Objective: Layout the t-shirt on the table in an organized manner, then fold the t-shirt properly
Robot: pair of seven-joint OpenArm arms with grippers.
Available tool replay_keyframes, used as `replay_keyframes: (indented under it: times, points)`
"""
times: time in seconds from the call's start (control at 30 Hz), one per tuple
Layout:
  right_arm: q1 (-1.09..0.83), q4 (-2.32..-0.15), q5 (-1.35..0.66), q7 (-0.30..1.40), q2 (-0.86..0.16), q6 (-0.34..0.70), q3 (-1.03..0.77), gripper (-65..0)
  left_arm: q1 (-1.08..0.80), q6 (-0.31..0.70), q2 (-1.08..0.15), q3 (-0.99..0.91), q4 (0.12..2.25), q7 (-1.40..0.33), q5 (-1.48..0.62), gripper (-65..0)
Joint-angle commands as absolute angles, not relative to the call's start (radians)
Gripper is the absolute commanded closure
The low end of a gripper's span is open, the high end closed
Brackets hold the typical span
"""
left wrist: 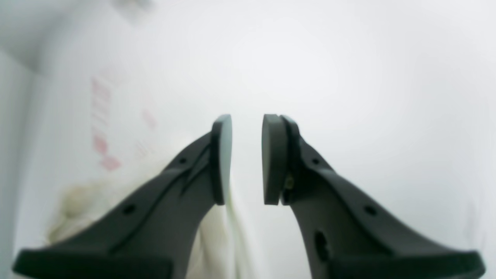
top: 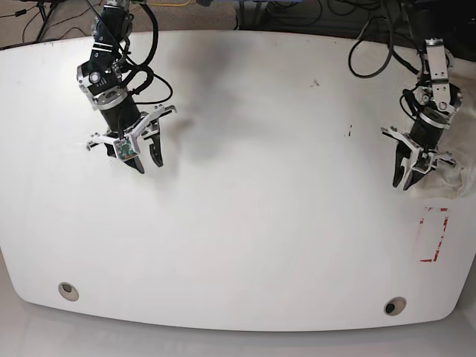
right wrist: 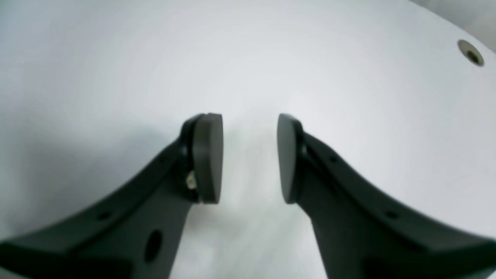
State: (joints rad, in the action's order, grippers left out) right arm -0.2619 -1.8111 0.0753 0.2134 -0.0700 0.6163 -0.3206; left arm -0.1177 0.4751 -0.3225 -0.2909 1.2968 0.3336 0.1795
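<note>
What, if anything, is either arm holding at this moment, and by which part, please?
Nothing is held. The left gripper and right gripper both stand open with empty gaps; the t-shirt lies bunched beside the left one.

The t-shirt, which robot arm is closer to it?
The left one. The left gripper hangs right beside the bunched t-shirt at the table's edge, its fingers apart and empty. The right gripper is far across the table.
</note>
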Motion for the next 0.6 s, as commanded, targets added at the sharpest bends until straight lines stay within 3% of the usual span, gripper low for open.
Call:
replay_keyframes:
  times: [0.0, 0.27, 0.57]
  points:
    - [-0.282, -1.799, 0.062, 0.137, -0.077, 0.599, -0.323, -21.7, -0.131, 0.456, -0.306, -0.297, 1.348, 0.395, 0.168, -12.1]
    - [-0.39, -1.807, 0.048, 0.074, -0.071, 0.598, -0.407, -21.7, -0.275, 0.446, -0.223, -0.294, 1.504, 0.404, 0.168, -12.1]
    - [-0.555, -1.816, -0.104, 0.05, -0.076, 0.598, -0.414, -21.7, -0.516, 0.446, -0.119, -0.255, 1.65, 0.407, 0.165, -12.1]
